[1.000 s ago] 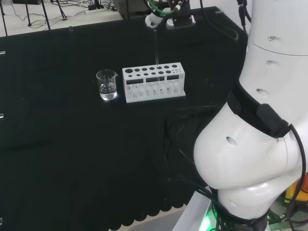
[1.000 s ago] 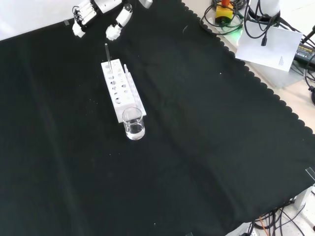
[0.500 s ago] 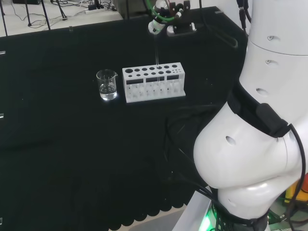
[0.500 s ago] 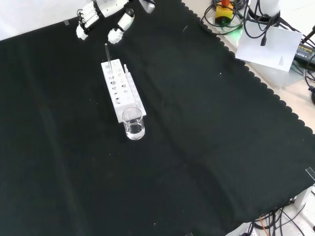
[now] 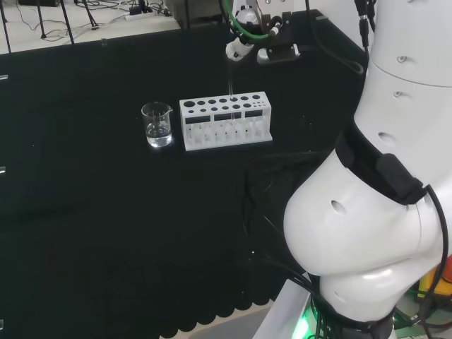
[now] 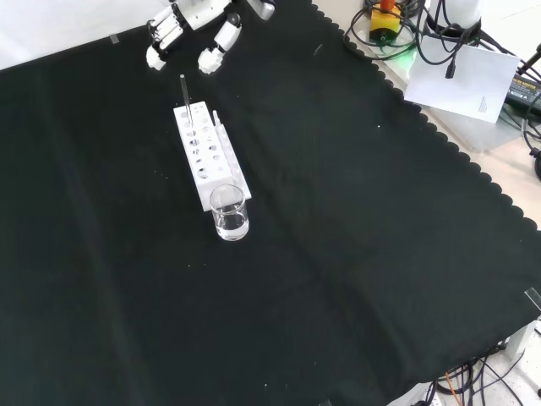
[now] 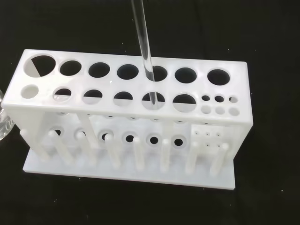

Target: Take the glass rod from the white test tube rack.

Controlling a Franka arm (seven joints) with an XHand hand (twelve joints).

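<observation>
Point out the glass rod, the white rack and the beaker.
glass rod (image 7: 145, 49), wrist view, on its shaft above the rack's holes.
white rack (image 5: 224, 121), head view, on its long front side.
beaker (image 6: 230, 216), front view, on its clear wall.

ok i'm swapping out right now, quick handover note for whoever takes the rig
Hand: open, empty, hovering in the front view just above the rack's far end, touching nothing.
Glass rod: standing upright in a hole of the white test tube rack.
Beaker: on the cloth at the rack's other end.
Done: approach only.
Left: close on the rod's top, lift it straight out.
</observation>
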